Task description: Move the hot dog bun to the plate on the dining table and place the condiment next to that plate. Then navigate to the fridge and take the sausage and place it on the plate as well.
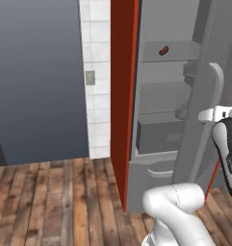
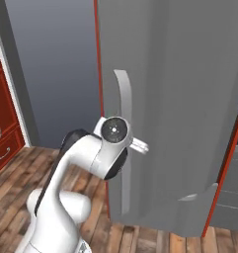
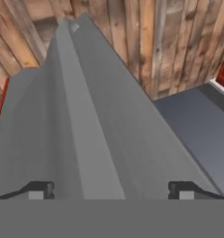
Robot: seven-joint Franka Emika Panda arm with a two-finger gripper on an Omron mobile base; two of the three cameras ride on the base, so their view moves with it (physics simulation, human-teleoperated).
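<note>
The grey fridge (image 1: 165, 120) stands with its door (image 2: 179, 108) swung partly open. On an upper inside shelf lies the sausage (image 1: 163, 50), small and dark red-brown. My gripper (image 3: 111, 190) is open at the door's long vertical handle (image 3: 81, 130), and its two fingertips (image 3: 39, 189) stand wide apart on either side of the handle without pinching it. The hand (image 2: 139, 145) reaches to the handle (image 2: 123, 123) at about mid height. The hot dog bun, plate, condiment and dining table are out of view.
A tall red panel (image 1: 122, 96) borders the fridge on its left, beside a white tiled wall strip (image 1: 98, 72) and a grey wall. Red drawers (image 2: 2, 133) stand at the far left. The wooden floor (image 1: 55, 202) lies open in front.
</note>
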